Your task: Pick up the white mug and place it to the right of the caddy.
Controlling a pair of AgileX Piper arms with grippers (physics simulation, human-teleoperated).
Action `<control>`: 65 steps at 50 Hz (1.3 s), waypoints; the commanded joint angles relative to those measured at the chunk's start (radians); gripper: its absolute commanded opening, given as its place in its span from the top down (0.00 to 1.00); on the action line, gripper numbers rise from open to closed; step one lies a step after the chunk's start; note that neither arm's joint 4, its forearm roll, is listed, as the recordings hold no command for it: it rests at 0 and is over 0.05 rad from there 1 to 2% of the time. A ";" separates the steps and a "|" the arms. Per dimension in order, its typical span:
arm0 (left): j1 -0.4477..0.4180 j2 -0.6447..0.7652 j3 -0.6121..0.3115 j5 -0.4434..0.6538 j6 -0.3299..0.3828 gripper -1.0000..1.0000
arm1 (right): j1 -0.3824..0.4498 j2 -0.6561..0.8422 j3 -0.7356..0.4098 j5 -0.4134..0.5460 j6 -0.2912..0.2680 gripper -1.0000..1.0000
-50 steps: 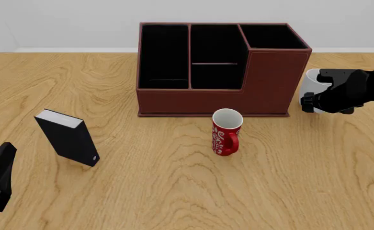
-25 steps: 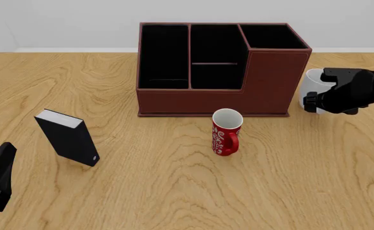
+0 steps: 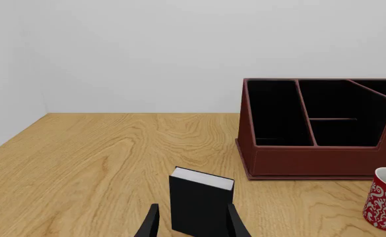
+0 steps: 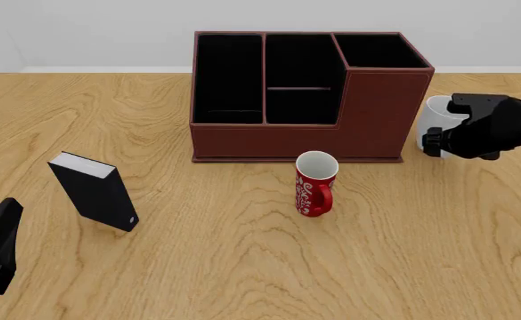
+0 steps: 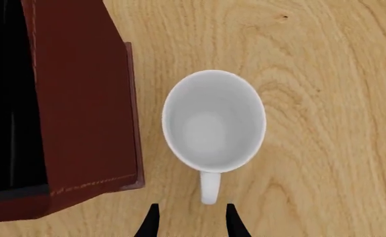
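Observation:
The white mug point(image 4: 433, 115) stands upright on the table just right of the caddy point(image 4: 380, 113), a small gap between them. In the right wrist view I look straight down into the mug point(image 5: 214, 127), with its handle point(image 5: 209, 187) pointing toward my fingers. My right gripper point(image 4: 443, 138) hovers over the mug's near side and is open; its fingertips point(image 5: 154, 222) stand either side of the handle's end without touching it. My left gripper point(image 4: 5, 217) is open and empty at the front left.
A red mug with white swirls point(image 4: 315, 184) stands in front of the caddy's middle. A black slab-shaped box point(image 4: 94, 191) stands upright at the left, ahead of the left gripper. The caddy point(image 3: 311, 128) and red mug point(image 3: 385, 206) also show in the left wrist view.
My right gripper has shifted slightly to the right, uncovering more of the white mug. The mug stays where it was. The left arm has not moved.

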 commanded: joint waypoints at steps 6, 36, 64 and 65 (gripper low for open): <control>0.000 0.000 0.000 0.000 0.000 0.00 | 0.001 -0.035 0.042 -0.016 0.001 0.00; 0.000 0.000 0.000 0.000 0.000 0.00 | 0.008 -0.159 0.105 -0.009 0.010 0.00; 0.000 0.000 0.000 0.000 0.000 0.00 | 0.001 -0.213 0.143 -0.010 0.018 0.00; 0.000 0.000 0.000 0.000 0.000 0.00 | 0.002 -0.216 0.145 -0.010 0.018 0.00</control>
